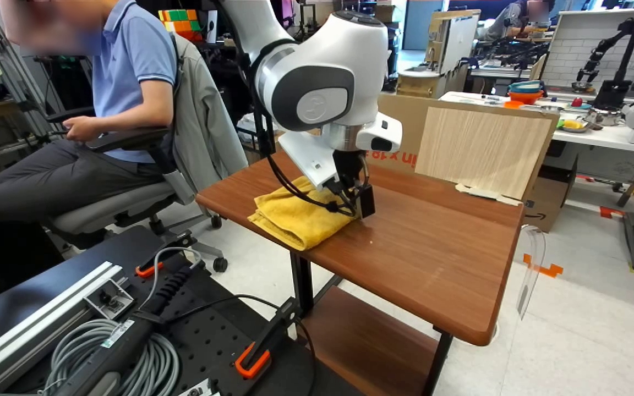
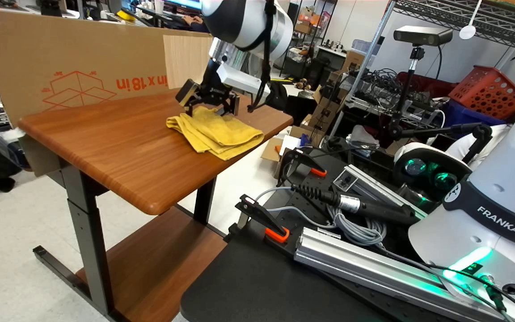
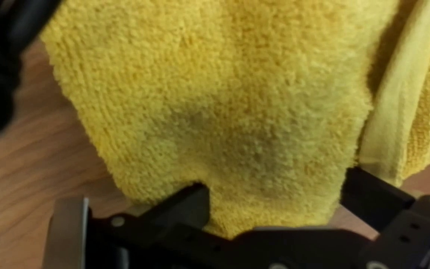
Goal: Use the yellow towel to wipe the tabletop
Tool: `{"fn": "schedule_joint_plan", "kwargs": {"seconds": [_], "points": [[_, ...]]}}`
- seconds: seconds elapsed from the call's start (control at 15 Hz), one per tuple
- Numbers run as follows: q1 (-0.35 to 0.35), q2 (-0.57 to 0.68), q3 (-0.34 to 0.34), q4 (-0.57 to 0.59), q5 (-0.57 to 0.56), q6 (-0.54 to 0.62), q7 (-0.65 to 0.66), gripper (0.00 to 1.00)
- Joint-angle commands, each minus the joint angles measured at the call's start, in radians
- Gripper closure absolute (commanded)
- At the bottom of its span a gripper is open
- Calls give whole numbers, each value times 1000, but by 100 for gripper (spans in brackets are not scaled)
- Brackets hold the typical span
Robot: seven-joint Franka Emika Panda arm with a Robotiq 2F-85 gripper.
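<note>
One "FRANKA EMIKA" arm [image 2: 499,217] over towel [image 2: 224,130]

Both exterior views are bright; the wrist view is dimmer, soft shadow greying the yellow towel [image 3: 230,112].

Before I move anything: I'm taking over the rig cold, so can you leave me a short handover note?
Gripper: jaws apart, part of the yellow towel between them.
Towel: folded, lying on the tabletop along the edge facing the black bench.
Done: jaws set around part of the towel; I can't tell whether any of the tabletop is wiped.
Left: probably close the jaws, check the hold, then wipe the tabletop.
</note>
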Motion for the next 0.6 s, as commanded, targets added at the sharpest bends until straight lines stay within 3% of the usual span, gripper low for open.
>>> {"fn": "schedule_joint_plan", "kwargs": {"seconds": [0.0,0.13,0.27,0.4,0.53], "points": [[34,44,34,-1,7,21,9,0],[10,64,106,-14,43,52,-41,0],[-45,100,221,-10,106,131,-113,0],[-98,171,333,46,162,231,-159,0],[-136,253,406,121,144,322,-154,0]]}}
